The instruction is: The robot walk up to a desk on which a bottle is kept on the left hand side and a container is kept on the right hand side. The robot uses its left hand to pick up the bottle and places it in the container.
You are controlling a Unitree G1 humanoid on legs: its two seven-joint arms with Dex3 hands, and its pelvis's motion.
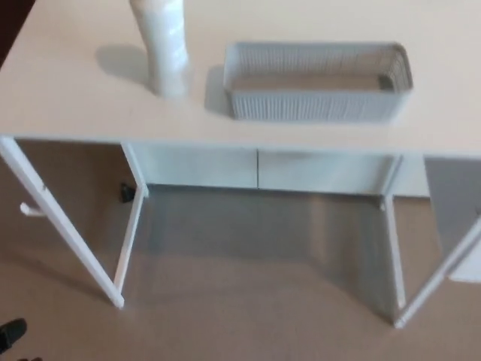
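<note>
Bottle (163, 45): upright, left part of the desk (68, 105) — top cropped.
Container (316, 81): right of bottle, near the front edge — apart.
Hands: only a left fingertip visible; state unknown.

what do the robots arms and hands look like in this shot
Only a black fingertip of the left hand shows in the head view, so the look of the rest cannot be described. The white desk, the white bottle, the grey ribbed container and the fingertip at the bottom left edge are visible.

black rounded tip (13, 332), lower-left corner
</note>
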